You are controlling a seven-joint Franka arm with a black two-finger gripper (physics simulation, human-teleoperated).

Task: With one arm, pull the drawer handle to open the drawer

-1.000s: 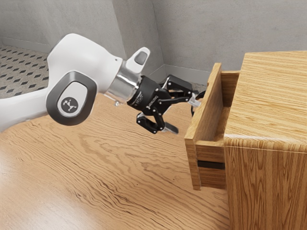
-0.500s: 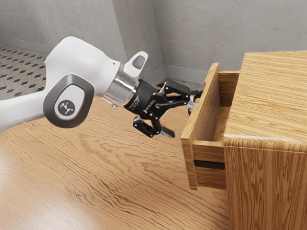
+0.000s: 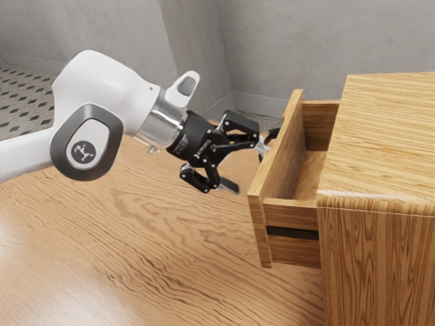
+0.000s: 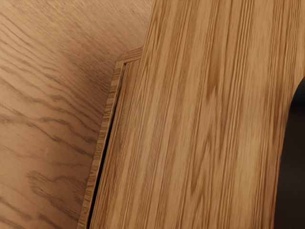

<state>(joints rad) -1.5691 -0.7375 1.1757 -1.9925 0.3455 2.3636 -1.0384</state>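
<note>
The top drawer (image 3: 275, 166) of the wooden cabinet (image 3: 380, 204) stands partly pulled out, with its inside showing. On the drawer front is a dark handle (image 3: 272, 135). My black gripper (image 3: 248, 165) is open in front of it. The upper finger (image 3: 260, 144) hooks at the handle, while the lower finger (image 3: 229, 185) hangs apart from the wood. Seen from the wrist, the drawer front (image 4: 205, 119) is very close, and the black handle (image 4: 293, 167) sits at its edge.
The cabinet rests on a wooden surface (image 3: 136, 244) with free room toward the exterior view's left. Along the side of the open drawer is a dark strip. Grey walls (image 3: 306, 41) stand behind.
The drawer has slid further out toward the exterior view's left. My hand has drawn back with it, the upper finger staying at the handle.
</note>
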